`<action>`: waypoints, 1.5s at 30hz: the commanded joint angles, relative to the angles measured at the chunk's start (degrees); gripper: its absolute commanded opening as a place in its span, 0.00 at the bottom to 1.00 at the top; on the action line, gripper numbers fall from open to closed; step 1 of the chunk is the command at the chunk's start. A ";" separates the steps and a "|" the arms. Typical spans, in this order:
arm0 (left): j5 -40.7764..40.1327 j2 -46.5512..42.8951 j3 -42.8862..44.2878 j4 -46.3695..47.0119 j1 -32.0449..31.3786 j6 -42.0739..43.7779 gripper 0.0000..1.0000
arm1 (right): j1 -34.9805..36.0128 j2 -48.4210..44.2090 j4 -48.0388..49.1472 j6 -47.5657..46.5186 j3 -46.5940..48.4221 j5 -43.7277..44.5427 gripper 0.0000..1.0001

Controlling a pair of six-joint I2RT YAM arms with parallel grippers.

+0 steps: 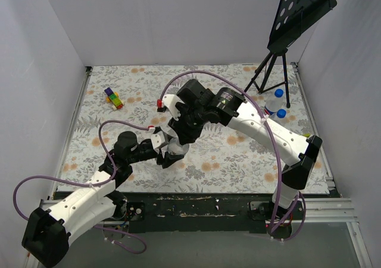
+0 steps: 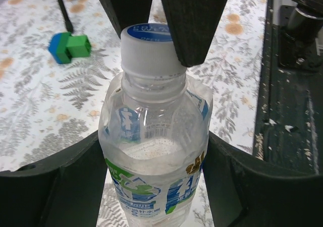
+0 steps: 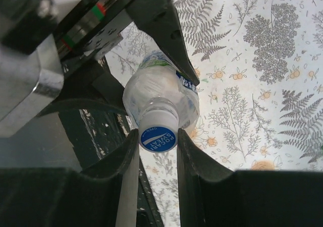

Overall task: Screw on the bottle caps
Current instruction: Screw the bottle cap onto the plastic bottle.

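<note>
The right pincer [image 3: 157, 133] is closed on the cap [image 3: 158, 137], one finger pressed to each side of it. The cap is white round the wall with a blue printed top, and it sits on the neck of the bottle [image 3: 162, 93].

The left pincer [image 2: 154, 136] grips that bottle by its body, below the shoulder, with a dark finger against each side of the label. The bottle is clear with a blue, white and green label. Seen from the left wrist, the right pincer's fingers [image 2: 194, 25] come down from above onto the cap.

From overhead, the two pincers meet above the tabletop a little left of its middle and nearer the near edge than the far one (the bottle itself is mostly hidden under them there).

The top is covered by a cloth [image 1: 238, 161] printed with ferns and flowers. A green and blue block [image 2: 70, 46] lies on it beyond the held bottle.

Other bottles [image 1: 272, 105] stand by the right edge toward the far right corner, with two blue caps [image 1: 278, 93] showing; whether those are screwed on I cannot tell. A music stand [image 1: 300, 12] has its feet in that same corner. A cluster of toy blocks [image 1: 113, 98] sits near the far left corner.
</note>
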 commanded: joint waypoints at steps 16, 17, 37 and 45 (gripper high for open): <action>-24.25 1.66 3.69 18.32 -7.98 2.73 0.00 | 2.35 7.05 -9.61 24.21 6.67 17.04 0.16; -24.51 1.84 3.25 19.29 -8.24 2.64 0.00 | 2.26 7.23 -9.78 24.65 6.84 17.04 0.16; -32.87 6.76 3.42 16.94 -8.69 -5.97 0.00 | 1.38 0.57 -3.04 24.22 14.50 19.07 0.71; -24.10 7.99 4.92 15.60 -4.12 -15.37 0.00 | -8.80 -16.39 15.58 17.63 -3.41 -1.65 0.73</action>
